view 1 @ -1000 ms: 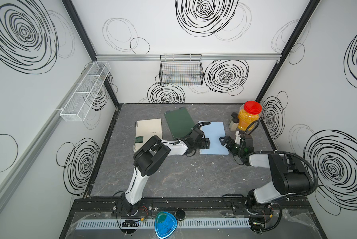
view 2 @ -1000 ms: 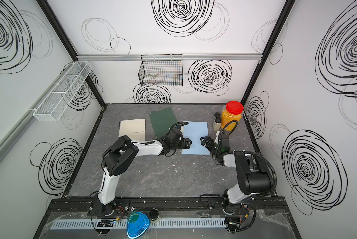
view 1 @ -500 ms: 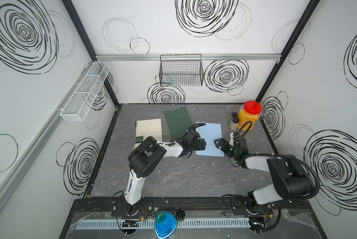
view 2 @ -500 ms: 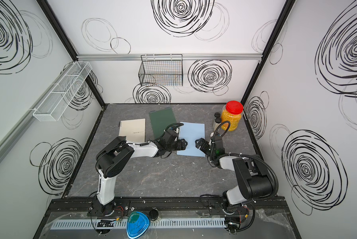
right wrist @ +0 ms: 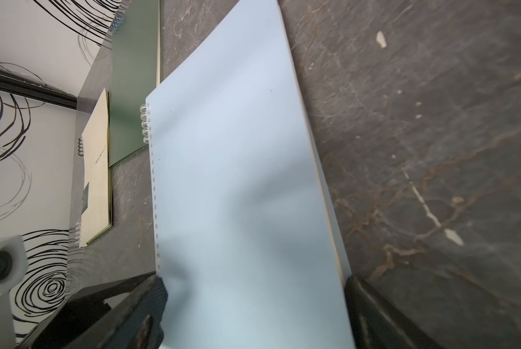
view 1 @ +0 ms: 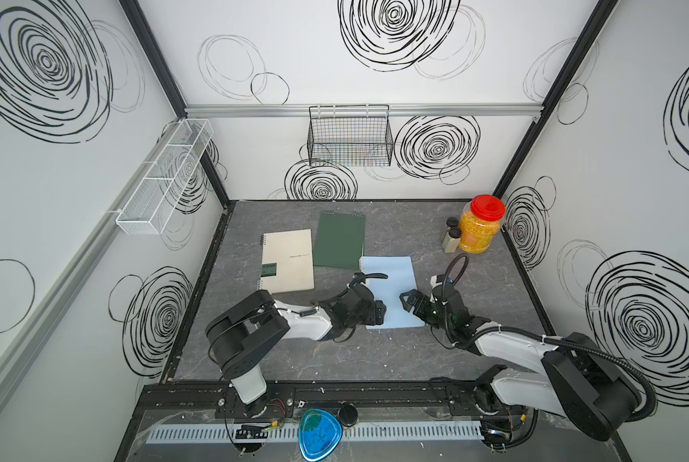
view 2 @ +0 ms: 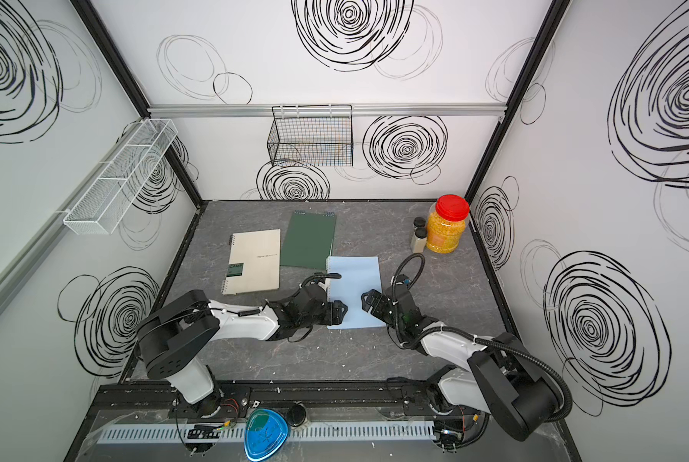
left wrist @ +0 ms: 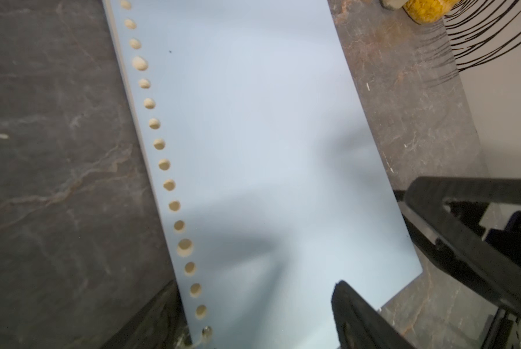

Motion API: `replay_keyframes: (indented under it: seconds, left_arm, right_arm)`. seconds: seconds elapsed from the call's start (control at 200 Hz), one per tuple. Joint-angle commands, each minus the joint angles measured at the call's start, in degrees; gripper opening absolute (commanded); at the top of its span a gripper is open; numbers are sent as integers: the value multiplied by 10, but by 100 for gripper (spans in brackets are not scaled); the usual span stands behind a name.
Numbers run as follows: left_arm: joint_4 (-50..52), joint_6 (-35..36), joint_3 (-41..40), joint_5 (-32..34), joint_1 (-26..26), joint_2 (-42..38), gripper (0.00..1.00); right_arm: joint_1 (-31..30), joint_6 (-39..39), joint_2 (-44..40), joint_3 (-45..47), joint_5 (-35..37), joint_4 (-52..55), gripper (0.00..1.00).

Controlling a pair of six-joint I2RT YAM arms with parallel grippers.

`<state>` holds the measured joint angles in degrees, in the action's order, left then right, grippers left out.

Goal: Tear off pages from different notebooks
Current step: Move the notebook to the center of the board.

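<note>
Hovering at the near end of the light blue notebook (view 1: 389, 288), your left claw (view 1: 378, 313) and right claw (view 1: 409, 301) both stand wide and hold nothing. The left one sits at its spine side, the right one at its free side.

The notebook lies flat and closed on the counter (view 1: 375, 360). The dark green notebook (view 1: 339, 240) sits at its far spine-side corner, and I can't tell whether the two overlap or only touch. The cream notebook (view 1: 287, 260) lies further out on that same side.

The pages (left wrist: 159, 144) show as cream dots through the punched holes along the spine edge. Clear rings (right wrist: 144, 124) are visible only at the far end.

Expect the cover to be a thin, smooth, bendy sheet that is slick under the pads. The whole book is probably light enough to skate when you pull. I'd pin it close to the holes with the left claw. Then pick up the free near corner with the right, since the sheets fan there. Paper this thin should tear hole by hole, so pull along the spine rather than straight up.
</note>
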<state>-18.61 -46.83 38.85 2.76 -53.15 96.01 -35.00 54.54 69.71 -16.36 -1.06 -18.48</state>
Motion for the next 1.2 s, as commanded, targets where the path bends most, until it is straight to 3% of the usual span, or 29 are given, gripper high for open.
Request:
replay_keyframes:
  seconds: [0.0,0.405,0.716,0.936,1.191]
  left_arm:
    - [-42,-27,-23,23,-37,-40,82]
    - [-38,-80,-165,127,-70,-186,87]
    - [7,-72,-226,161,-74,-305,95]
    - [47,-27,-207,176,-68,-356,95]
    - [132,25,-153,163,-24,-415,95]
  right_arm:
    - [-51,54,-18,16,21,62,94]
    - [-185,139,-22,26,121,99,95]
    - [-181,107,-40,-3,154,161,99]
    - [-154,87,-39,-19,162,167,97]
    - [-146,82,-38,-45,209,175,93]
